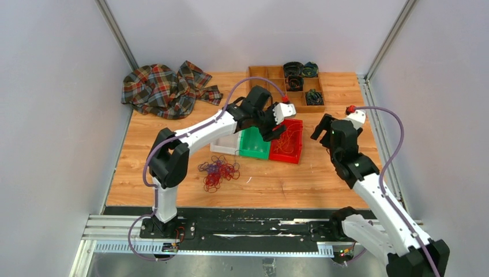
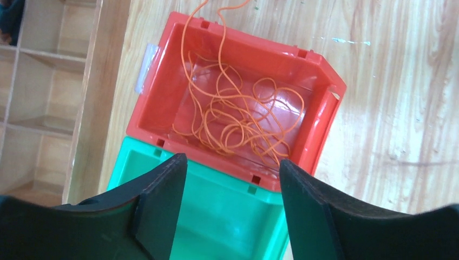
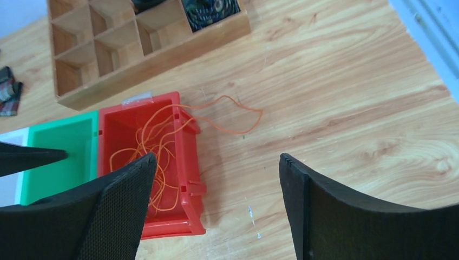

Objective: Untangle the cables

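While L gripper (image 2: 233,160) & R gripper (image 3: 216,157) gape, orange cable (image 2: 238,124) sits in red bin (image 2: 319,124) below L.

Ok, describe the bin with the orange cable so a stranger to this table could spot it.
On the wooden table, three plastic bins sit in a row under the left gripper. Go to the right end, beside the green bin: the only red bin, with loose orange cable heaped inside.

I'm boxed in by plain pale walls (image 1: 52,115) on three sides, aluminium posts (image 1: 120,36) in the back corners. My table (image 1: 288,184) is light wood-grain, evenly lit, black rail (image 1: 254,226) along the near edge. The floor (image 1: 230,266) looks grey, I think.
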